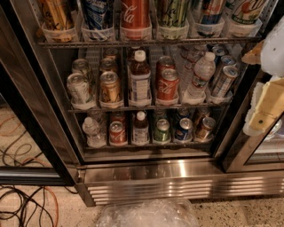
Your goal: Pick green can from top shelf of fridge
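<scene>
A large steel fridge (146,170) stands open and fills most of the view, with three wire racks of drinks behind its dark door frame. The landmark here is the red cola can (135,13), which stands at the middle of the top shelf (88,44).

The ribbed base panel (177,188) runs across well below the red cola can. Below that panel, at the bottom edge, lies a mound of crumpled clear plastic (146,215). Far down and to the left of the red cola can, orange and black cables (26,206) trail over the speckled floor.

The robot's gripper (265,88), cream and white, hangs at the right edge of the view. It is lower than the red cola can and well to its right, outside the racks. It is released. It touches no drink.

A row of whitish plastic tubs (100,34) lines the front of the top shelf. The green can (171,13), pale with dark leafy marks, stands upright in the tub just right of the red cola can. A blue can (97,13) stands just left of it. Directly below the red cola can, on the middle rack, stands a dark drink bottle (140,80).
</scene>
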Tool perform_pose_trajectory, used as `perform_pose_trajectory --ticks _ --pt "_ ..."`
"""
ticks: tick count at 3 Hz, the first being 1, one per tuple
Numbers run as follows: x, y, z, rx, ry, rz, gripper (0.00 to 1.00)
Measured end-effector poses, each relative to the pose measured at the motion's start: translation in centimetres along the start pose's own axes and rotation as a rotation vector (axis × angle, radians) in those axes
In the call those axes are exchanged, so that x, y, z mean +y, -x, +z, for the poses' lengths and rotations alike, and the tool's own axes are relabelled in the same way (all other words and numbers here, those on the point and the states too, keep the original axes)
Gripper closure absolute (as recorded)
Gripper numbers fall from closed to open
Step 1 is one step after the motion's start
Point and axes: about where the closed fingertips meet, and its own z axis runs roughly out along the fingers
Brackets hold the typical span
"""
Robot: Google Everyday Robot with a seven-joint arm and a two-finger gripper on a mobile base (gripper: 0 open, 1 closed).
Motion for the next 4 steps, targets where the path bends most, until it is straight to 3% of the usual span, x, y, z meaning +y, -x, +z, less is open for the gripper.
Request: perform_pose_trajectory --ticks 1,2,3,4 --pt "0.0 0.0 0.0 0.0 0.0 0.0 0.0" --pt "0.2 0.4 0.0 -0.057 -0.018 0.024 0.0" --pt "0.9 1.0 0.1 -0.168 -0.057 0.091 0.0" --pt "1.3 1.8 0.5 -0.315 -0.111 0.2 0.0"
